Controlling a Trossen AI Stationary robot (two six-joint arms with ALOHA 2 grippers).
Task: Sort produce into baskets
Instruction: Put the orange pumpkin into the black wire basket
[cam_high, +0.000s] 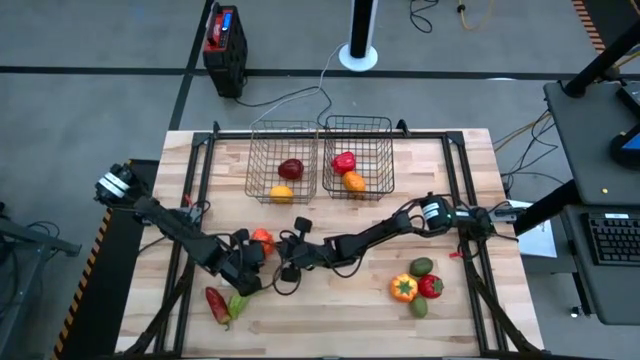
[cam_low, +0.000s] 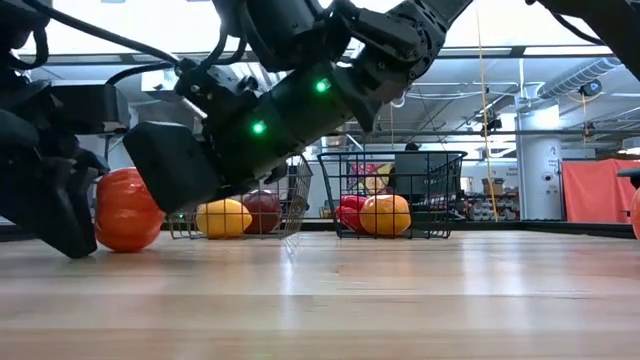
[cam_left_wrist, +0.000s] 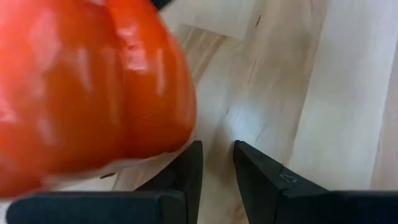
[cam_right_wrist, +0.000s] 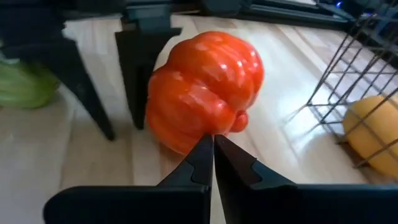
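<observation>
An orange-red pepper (cam_high: 262, 238) rests on the table left of centre. My left gripper (cam_left_wrist: 217, 162) points down right beside it, narrowly open with nothing between its fingers. My right gripper (cam_right_wrist: 212, 146) reaches in from the right, shut, with its tips at the pepper. The left basket (cam_high: 283, 160) holds a red piece and a yellow piece. A red pepper and an orange piece lie in the right basket (cam_high: 358, 155). A red chili (cam_high: 215, 300) and a green piece (cam_high: 238, 303) lie near the front left. My left gripper has the outer side of one finger (cam_right_wrist: 134, 81) close against the pepper's side (cam_right_wrist: 155, 93); I cannot tell whether it touches. My right gripper's shut fingertips (cam_right_wrist: 202, 158) meet the pepper's lower side (cam_right_wrist: 205, 127), coming nearly level from the table's right. The pepper sits on the table.
A cluster of produce lies at the front right: a yellow-orange pepper (cam_high: 403, 288), a red one (cam_high: 430, 287) and two green pieces (cam_high: 422, 266). Both baskets stand side by side at the far edge. A black and red box (cam_high: 224, 45) stands on the floor beyond.
</observation>
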